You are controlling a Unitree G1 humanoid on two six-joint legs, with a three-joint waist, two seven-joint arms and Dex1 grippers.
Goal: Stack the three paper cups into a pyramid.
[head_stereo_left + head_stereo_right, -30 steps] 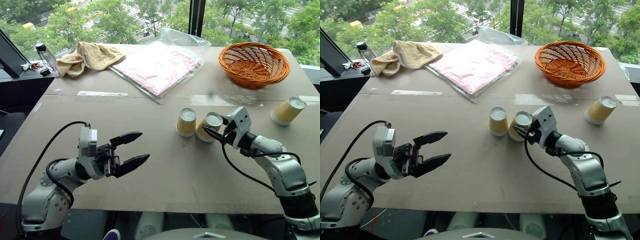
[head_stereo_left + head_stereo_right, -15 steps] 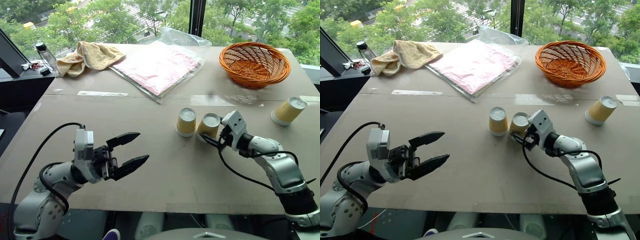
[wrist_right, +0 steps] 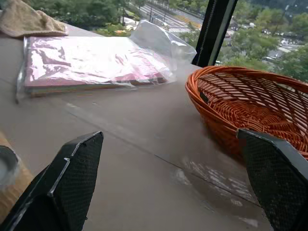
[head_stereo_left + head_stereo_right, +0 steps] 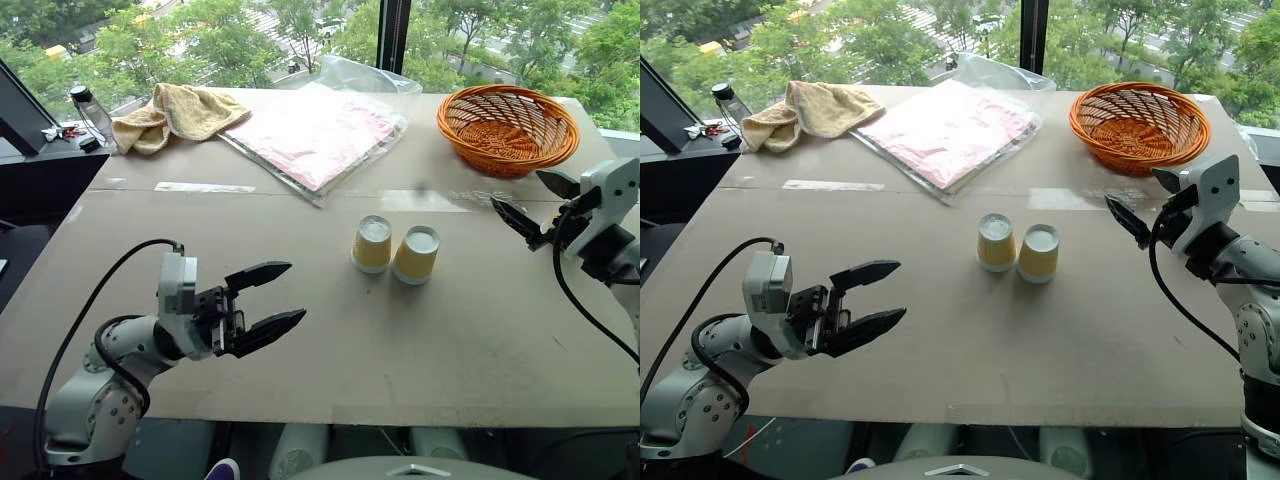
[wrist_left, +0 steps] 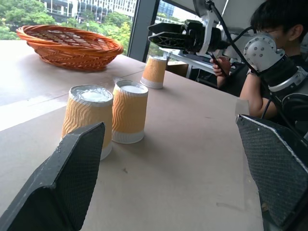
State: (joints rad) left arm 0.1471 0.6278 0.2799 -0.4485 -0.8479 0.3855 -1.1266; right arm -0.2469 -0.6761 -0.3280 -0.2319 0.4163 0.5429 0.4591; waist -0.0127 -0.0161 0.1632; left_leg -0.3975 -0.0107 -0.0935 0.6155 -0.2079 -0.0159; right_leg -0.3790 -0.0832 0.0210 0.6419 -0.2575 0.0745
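Note:
Two yellow ribbed paper cups (image 4: pixel 372 243) (image 4: pixel 416 254) stand base up, side by side, mid-table. The third paper cup (image 5: pixel 155 71) stands further right, near the basket; in the eye views my right hand covers it. No pyramid stands. My right gripper (image 4: pixel 522 200) hovers open and empty above the table, right of the pair and in front of the basket. My left gripper (image 4: pixel 293 292) hangs open and empty near the table's front edge, left of the pair and pointing at them. Its fingers (image 5: pixel 72 183) frame the pair in the left wrist view.
An orange wicker basket (image 4: pixel 508 128) stands at the back right. A pink packet in clear plastic (image 4: pixel 312 130) lies at the back middle, with a tan towel (image 4: pixel 170 115) and a bottle (image 4: pixel 92 112) at the back left. A seated person (image 5: pixel 269 43) is beyond the table's right side.
My right gripper opened and let go of the right-hand cup, which now stands straight beside the other. It then swung right and up, away from the pair. The left gripper stayed put.

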